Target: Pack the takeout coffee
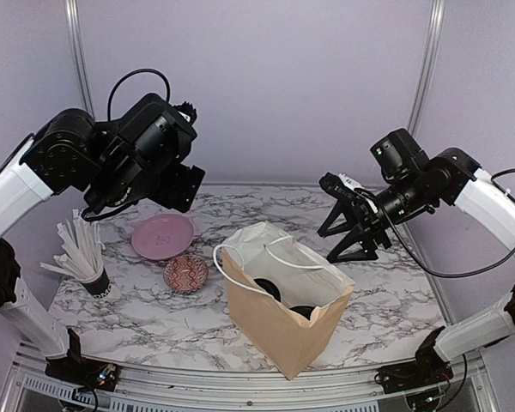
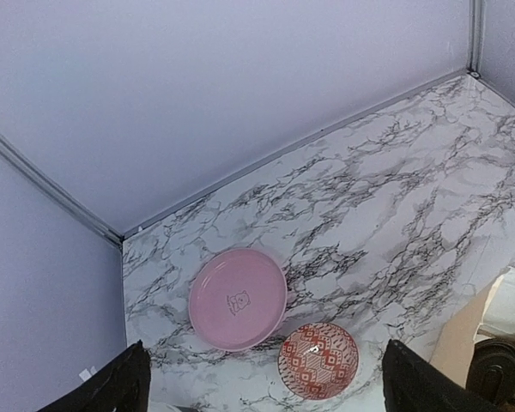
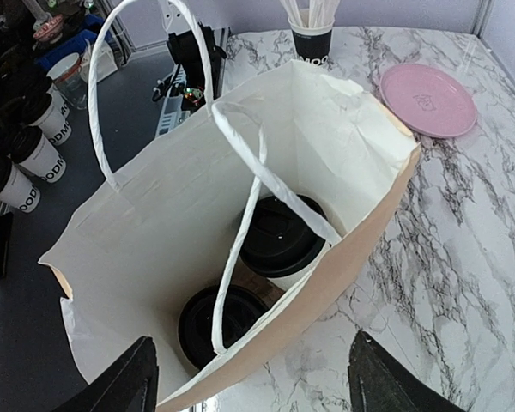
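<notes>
Nearest us, a brown paper bag [image 1: 283,330] stands upright and open on the marble tabletop [image 1: 395,300], at about 6 o'clock from its middle. Inside the bag we see two cups [image 3: 279,240] on the bottom, side by side and upright, with their black lids facing up. In the top view one lies at about 10 o'clock of the other, and a white handle strip crosses over them. At 9 o'clock of the bag, near the tabletop's edge, stands a dark straw cup [image 1: 94,279] with white straws fanning out. Between it and the bag, at 10 o'clock of the bag, sits a small red-patterned bowl [image 1: 186,273]. A pink plate [image 1: 162,235] lies just beside the bowl, at its 11 o'clock; we cannot tell whether the two touch. The right claw [image 1: 352,236] hangs in the air at 2 o'clock of the bag, its fingers spread with nothing between them, and its camera looks down into the bag's mouth. The left claw [image 1: 184,184] is raised over the far side at 10 o'clock of the bag, above the plate, also spread wide and empty. In the right wrist view, at 9 o'clock past the tabletop's edge, spare cups [image 3: 34,154] stand on a dark surface.
</notes>
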Tool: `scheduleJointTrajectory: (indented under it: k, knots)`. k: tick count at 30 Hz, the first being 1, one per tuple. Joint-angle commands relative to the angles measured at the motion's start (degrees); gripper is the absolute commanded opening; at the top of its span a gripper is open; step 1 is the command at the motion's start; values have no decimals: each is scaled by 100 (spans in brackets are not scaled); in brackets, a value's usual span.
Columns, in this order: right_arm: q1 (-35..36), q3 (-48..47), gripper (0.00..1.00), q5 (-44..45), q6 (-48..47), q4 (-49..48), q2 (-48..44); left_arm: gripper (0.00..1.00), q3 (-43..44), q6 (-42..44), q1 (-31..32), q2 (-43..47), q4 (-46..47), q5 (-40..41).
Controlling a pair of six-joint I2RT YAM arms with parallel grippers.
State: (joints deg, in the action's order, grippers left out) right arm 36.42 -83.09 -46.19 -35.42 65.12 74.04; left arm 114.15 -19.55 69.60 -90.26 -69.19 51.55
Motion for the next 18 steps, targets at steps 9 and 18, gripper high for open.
scheduleJointTrajectory:
  k: [9, 18]
  knots:
    - [324, -847, 60, 982, 741, 311, 762, 93, -445, -994, -87, 376, -462, 120]
    - [458, -1068, 42, 1188, 737, 445, 1074, 93, -548, -1007, -87, 270, -465, 92]
